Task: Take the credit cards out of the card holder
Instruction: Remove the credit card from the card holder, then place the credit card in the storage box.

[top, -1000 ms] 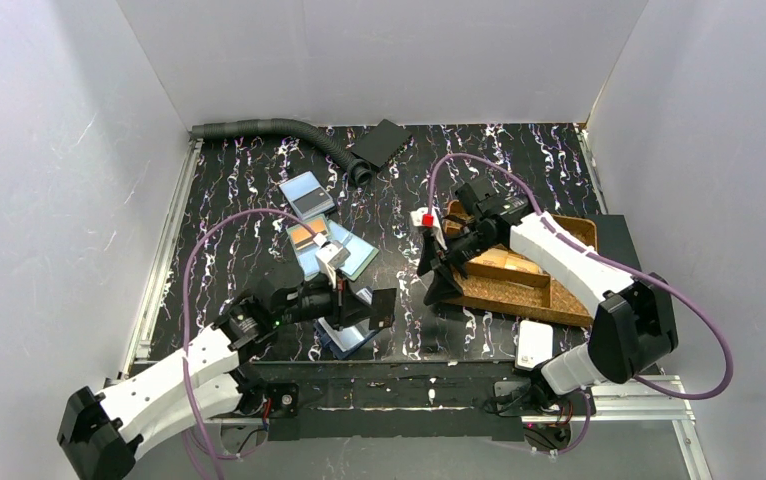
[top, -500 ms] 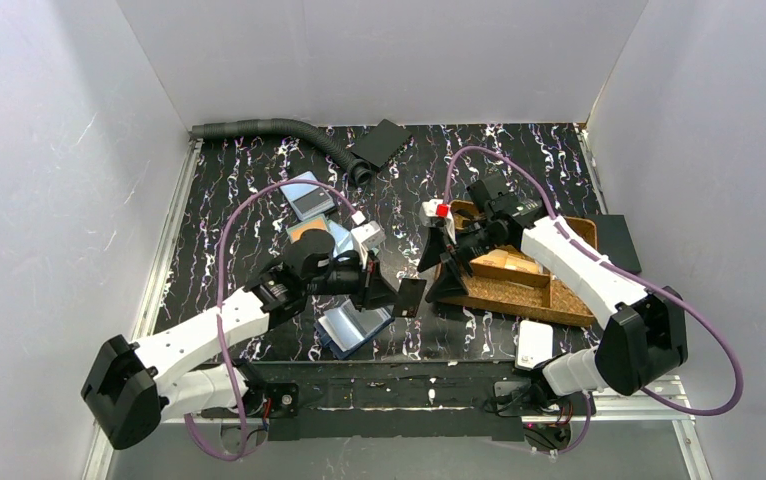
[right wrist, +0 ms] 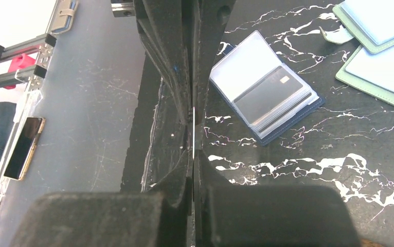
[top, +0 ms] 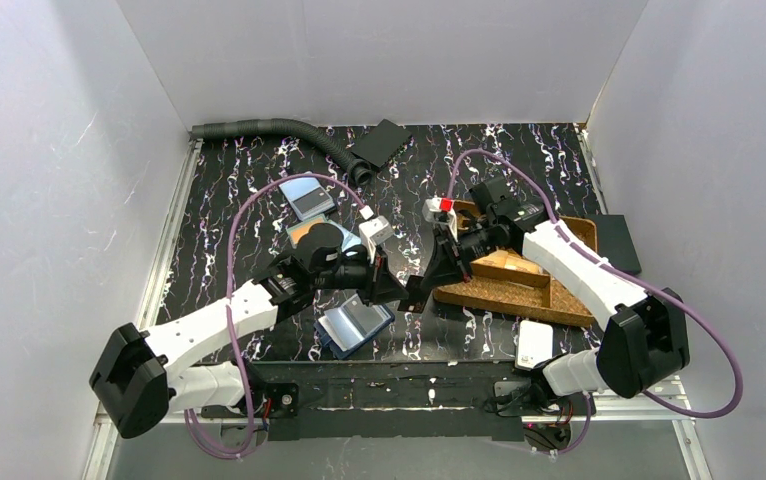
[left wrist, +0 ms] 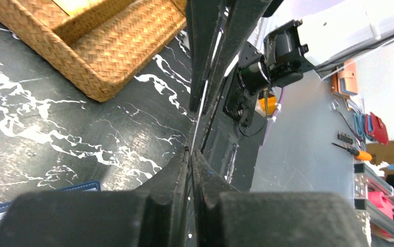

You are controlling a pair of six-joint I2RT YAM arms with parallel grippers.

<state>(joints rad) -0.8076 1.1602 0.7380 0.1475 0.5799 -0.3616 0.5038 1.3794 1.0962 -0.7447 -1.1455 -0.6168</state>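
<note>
Left arm has pushed forward and right since a second ago, carrying the dark card [top: 416, 293] out to mid-table, and the right arm swung in to meet it. Nearest the bases: white box [top: 536, 343] by the near corner of the woven tray [top: 519, 292], and the card holder [top: 354, 325] lying open and flat on the mat [top: 219, 220]. The right wrist view shows another card [right wrist: 274, 91] in its clear sleeve. Just beyond the holder, the left gripper [top: 405, 291] and right gripper [top: 431, 276] are tip to tip above the mat, with the dark card on edge between them. Left jaws are pinched tight on one end of it. Right jaws look pinched on the other end, with only a hairline slot holding the card edge. Tray is just right of the meeting point, under the right arm. Farther back on the mat: orange card [top: 306, 233], partly under the left arm, then pale blue card [top: 306, 197]. Far edge: hose [top: 269, 127] and black rectangle [top: 379, 143].
</note>
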